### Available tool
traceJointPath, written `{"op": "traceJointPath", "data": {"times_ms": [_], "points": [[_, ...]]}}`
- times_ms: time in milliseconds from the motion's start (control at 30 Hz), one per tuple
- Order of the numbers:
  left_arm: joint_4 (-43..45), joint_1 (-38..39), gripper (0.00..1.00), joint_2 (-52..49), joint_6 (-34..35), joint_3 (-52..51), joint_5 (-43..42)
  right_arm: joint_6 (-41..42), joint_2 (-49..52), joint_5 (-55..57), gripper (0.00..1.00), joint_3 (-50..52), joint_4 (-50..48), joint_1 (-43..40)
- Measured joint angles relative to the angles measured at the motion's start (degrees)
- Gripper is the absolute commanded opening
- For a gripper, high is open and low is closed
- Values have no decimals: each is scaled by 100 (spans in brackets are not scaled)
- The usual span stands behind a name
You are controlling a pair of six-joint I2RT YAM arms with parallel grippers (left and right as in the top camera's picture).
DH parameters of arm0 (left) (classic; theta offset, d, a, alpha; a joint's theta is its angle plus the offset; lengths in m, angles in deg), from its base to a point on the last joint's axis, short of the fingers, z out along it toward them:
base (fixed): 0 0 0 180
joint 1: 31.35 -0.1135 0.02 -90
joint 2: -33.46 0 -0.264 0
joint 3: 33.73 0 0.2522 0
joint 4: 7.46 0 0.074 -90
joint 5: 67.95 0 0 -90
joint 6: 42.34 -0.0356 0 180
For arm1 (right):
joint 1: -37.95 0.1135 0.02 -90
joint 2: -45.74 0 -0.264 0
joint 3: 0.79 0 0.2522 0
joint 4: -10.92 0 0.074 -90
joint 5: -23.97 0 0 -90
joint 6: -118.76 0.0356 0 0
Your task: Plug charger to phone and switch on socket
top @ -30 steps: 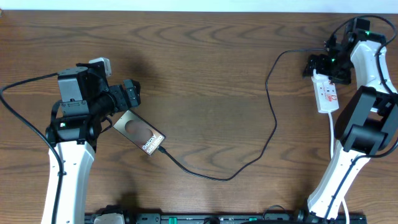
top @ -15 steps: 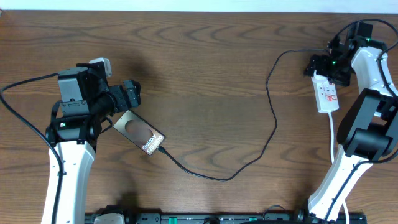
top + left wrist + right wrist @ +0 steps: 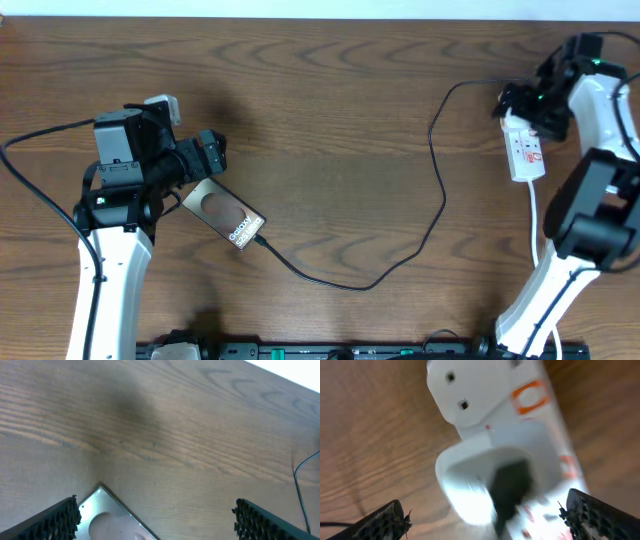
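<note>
Since the charger looks seated in the phone, switch on the two-o'clock socket; left fingers and right fingers gape empty.

Both arms share one build. The left arm and right arm have long white shells on the lower links, joined by black, blocky joint housings. A thin black cable loops off the left arm's side, and a small white block sits by its wrist. A green light glows on the right arm. The left hand and right hand are black. Their fingers carry studded, possibly rubber, pads.
</note>
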Motion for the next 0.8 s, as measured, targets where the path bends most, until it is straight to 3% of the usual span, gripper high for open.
{"op": "traceJointPath", "data": {"times_ms": [200, 467, 633, 800], "points": [[-214, 0, 96, 0, -2, 0, 0, 216, -1711, 452, 99, -52, 13, -411], [-229, 0, 96, 0, -22, 0, 0, 1211, -4181, 1123, 99, -245, 621, -520], [-229, 0, 96, 0, -59, 0, 0, 1611, -4791, 914, 99, -260, 1379, -511], [-229, 0, 96, -2, -70, 0, 0, 1825, -4787, 765, 99, -210, 2107, -511]]}}
